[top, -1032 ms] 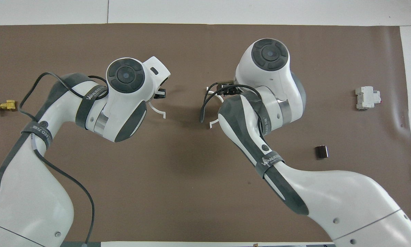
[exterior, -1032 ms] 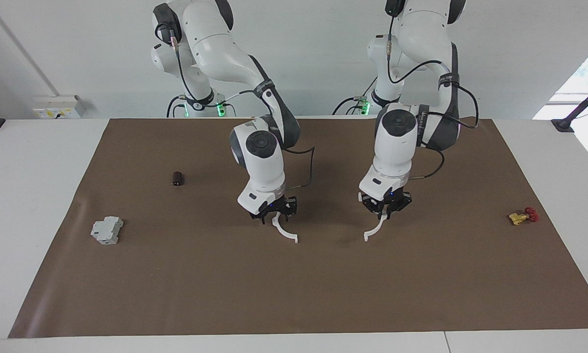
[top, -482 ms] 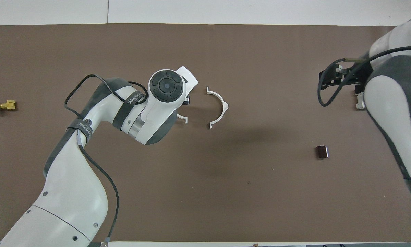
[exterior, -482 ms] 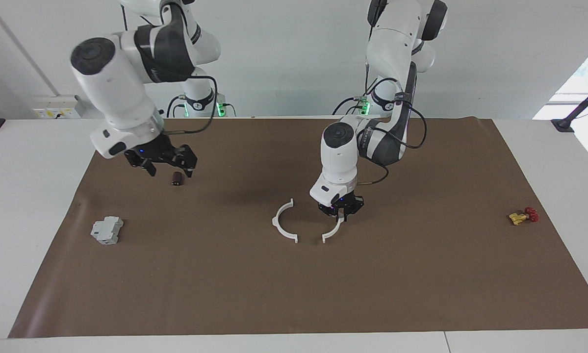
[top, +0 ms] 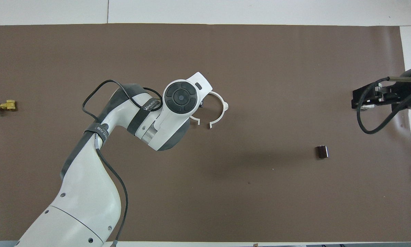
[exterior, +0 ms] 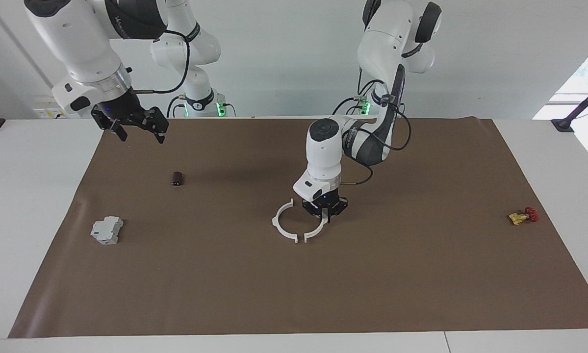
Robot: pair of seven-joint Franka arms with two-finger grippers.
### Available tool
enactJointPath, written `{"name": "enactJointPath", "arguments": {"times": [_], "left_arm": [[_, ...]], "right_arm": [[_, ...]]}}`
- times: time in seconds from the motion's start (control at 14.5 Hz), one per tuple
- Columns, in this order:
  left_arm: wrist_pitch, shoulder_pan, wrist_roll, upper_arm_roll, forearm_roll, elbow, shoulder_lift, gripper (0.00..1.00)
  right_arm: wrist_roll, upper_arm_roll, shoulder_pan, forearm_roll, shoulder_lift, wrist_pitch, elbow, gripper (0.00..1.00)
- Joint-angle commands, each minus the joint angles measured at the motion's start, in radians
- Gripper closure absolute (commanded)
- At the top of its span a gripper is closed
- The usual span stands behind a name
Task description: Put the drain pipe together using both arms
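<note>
Near the middle of the brown mat (exterior: pixel 421 274) on the bench (exterior: pixel 29 206), the facing view shows two thin white half-rings almost meeting as a ring, where the overhead view hides much of one under the left arm's wrist. One half-ring (exterior: pixel 283 224) lies flat on the mat; the other half-ring (exterior: pixel 315 231) is pinched in the left gripper (exterior: pixel 324 212), fingers clamped on it, the arm bent low and pointing down. Raised over the mat's edge at its own end, the right gripper (exterior: pixel 136 128) waits, fingers apart and empty.
</note>
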State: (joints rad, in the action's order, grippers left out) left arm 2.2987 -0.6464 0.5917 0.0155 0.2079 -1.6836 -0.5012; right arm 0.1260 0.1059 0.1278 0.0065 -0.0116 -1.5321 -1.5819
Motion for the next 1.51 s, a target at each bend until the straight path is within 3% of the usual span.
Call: {"name": "enactJointPath", "arguments": {"times": [0.0, 0.62, 1.44], "left_arm": [[0.053, -0.018, 0.014, 0.009, 0.007, -0.021, -0.008, 1.00], [0.082, -0.018, 0.011, 0.008, 0.001, -0.054, -0.003, 1.00], [0.084, -0.032, 0.039, 0.008, -0.103, -0.057, -0.003, 1.00]], "right_arm": [[-0.060, -0.008, -0.023, -0.025, 0.036, -0.052, -0.056, 0.00], [-0.071, -0.017, -0.031, -0.053, 0.042, -0.022, -0.061, 0.00], [-0.112, -0.046, -0.091, -0.046, 0.042, -0.045, -0.078, 0.00]]}}
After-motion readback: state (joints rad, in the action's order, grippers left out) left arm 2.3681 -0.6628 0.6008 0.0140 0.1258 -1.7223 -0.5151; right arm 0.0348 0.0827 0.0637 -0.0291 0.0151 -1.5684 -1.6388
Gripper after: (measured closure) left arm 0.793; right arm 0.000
